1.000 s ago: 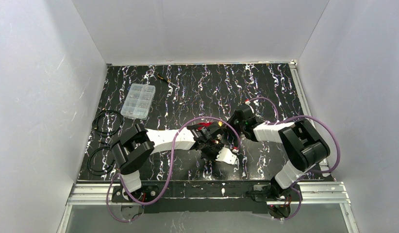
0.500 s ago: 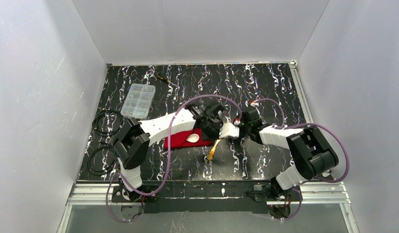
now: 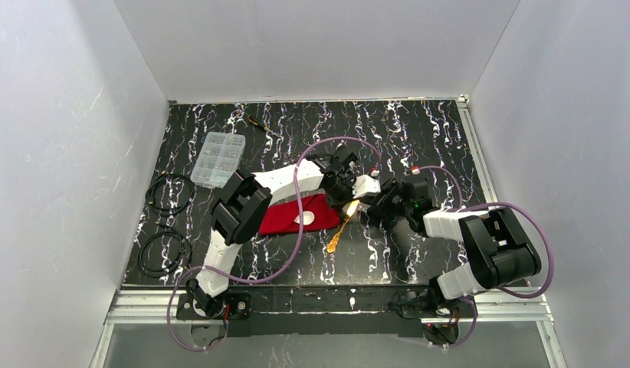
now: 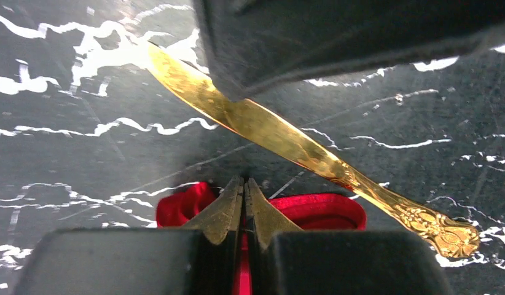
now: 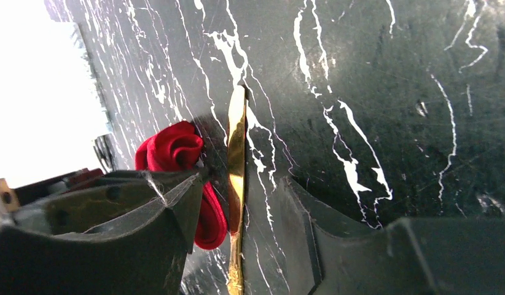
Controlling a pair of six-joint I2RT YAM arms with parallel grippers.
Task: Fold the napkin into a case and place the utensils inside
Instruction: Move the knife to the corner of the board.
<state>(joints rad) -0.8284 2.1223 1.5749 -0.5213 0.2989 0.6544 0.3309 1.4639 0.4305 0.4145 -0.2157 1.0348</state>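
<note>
1. The red napkin (image 3: 285,218), folded into a narrow case, lies a little left of the middle of the desk (image 3: 419,138), nearer the near edge.
2. The bowl of the white spoon (image 3: 303,218) shows against the cloth. I cannot tell whether it is tucked in or lies on top.
3. The gold utensil (image 4: 268,132) lies flat on the bare desk. It slants from the napkin's right end toward the near edge.
4. My left jaws are closed tight and seem to pinch a bunched fold at the napkin's right end.
5. My right jaws stand apart, one finger on either side of the gold utensil, gripping nothing.
6. I judge the cloth soft, thin and a little slick. Its layers may slide or spring open, so I would hold a folded edge, never a single layer.
7. The gold piece looks stiff, slim and smooth, lying low against the desk. I would close squarely across its narrow handle, near the middle, lest it twist or slip.
</note>
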